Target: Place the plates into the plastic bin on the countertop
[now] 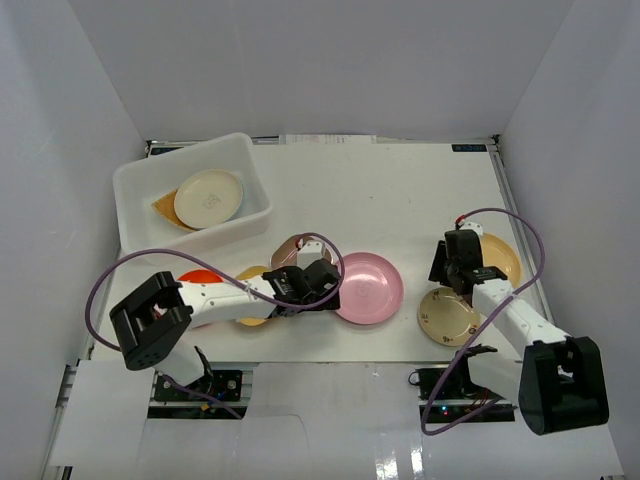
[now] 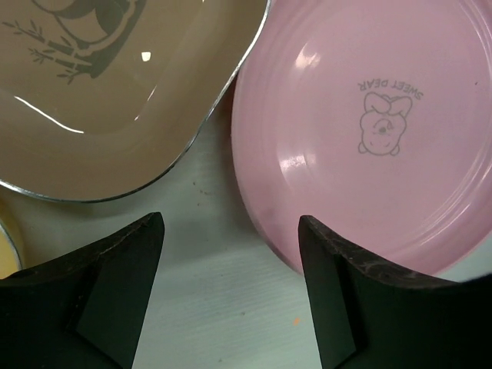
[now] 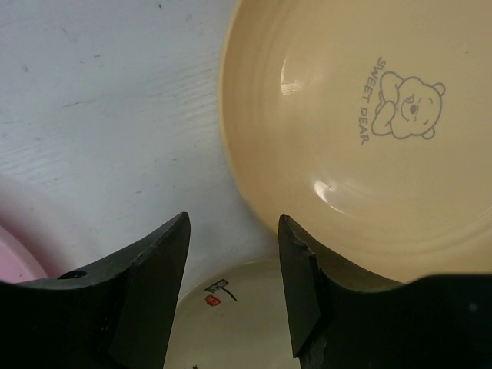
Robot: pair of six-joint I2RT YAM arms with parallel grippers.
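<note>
The plastic bin [image 1: 135, 185] stands at the back left and holds a cream plate [image 1: 208, 197] on an orange dish [image 1: 163, 207]. My left gripper [image 1: 322, 268] is open and empty, low over bare countertop [image 2: 223, 292] between a brown rounded-square plate [image 2: 131, 100] and a pink plate [image 2: 369, 131]; its right finger overlaps the pink rim. My right gripper [image 1: 458, 268] is open and empty, fingertips just beyond the far rim of a cream plate [image 3: 231, 323], the right one over the rim of a yellow plate [image 3: 369, 131]. In the top view the pink plate [image 1: 370, 288], yellow plate [image 1: 503, 258] and cream plate [image 1: 448, 318] lie flat.
A red plate [image 1: 200, 282] and a yellow plate [image 1: 250, 302] lie partly under my left arm. A pink rim [image 3: 15, 257] shows at the left of the right wrist view. White walls enclose the countertop [image 1: 400, 200]; purple cables loop off both arms.
</note>
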